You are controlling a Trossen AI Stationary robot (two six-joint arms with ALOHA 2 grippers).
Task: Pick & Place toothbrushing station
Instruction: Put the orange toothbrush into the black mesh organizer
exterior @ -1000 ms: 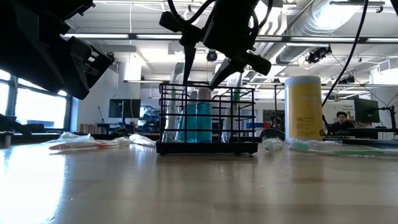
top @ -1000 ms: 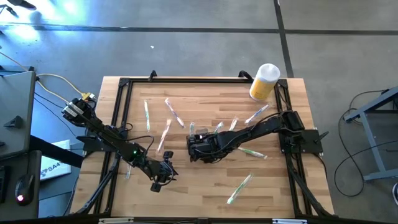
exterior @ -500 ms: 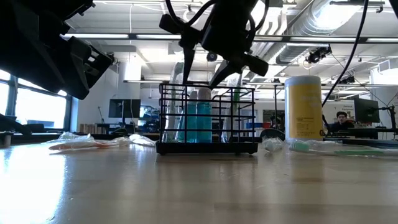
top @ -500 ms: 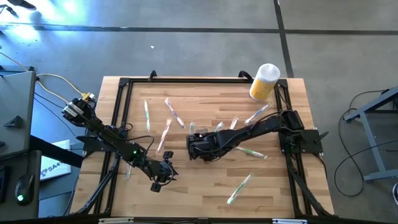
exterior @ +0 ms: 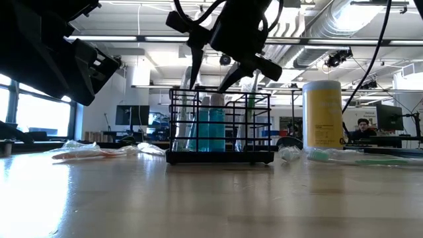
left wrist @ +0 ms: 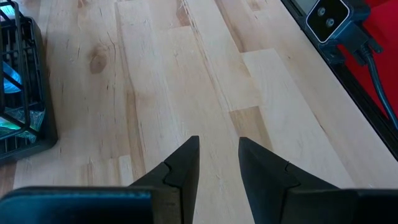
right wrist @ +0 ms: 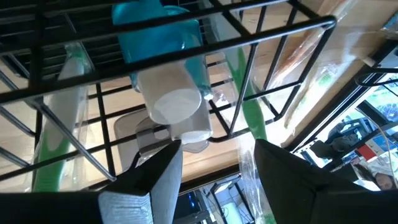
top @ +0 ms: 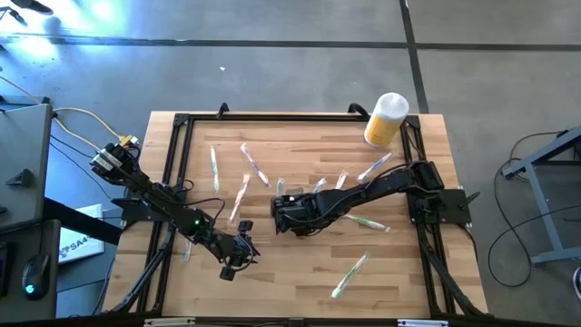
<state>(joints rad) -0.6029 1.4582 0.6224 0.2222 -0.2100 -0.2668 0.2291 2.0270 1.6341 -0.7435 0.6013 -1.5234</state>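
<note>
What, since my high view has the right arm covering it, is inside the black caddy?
Observer: The right wrist view shows a teal tube with a white cap inside the black caddy, and a green wrapped toothbrush beside it.
Operator: Is the right gripper holding anything?
Observer: No. In the low view the right gripper hangs just above the caddy's top rim, open and empty.
Operator: And the left one?
Observer: The left gripper is open over bare wood, with nothing between its fingers, and the caddy is off to one side.
</note>
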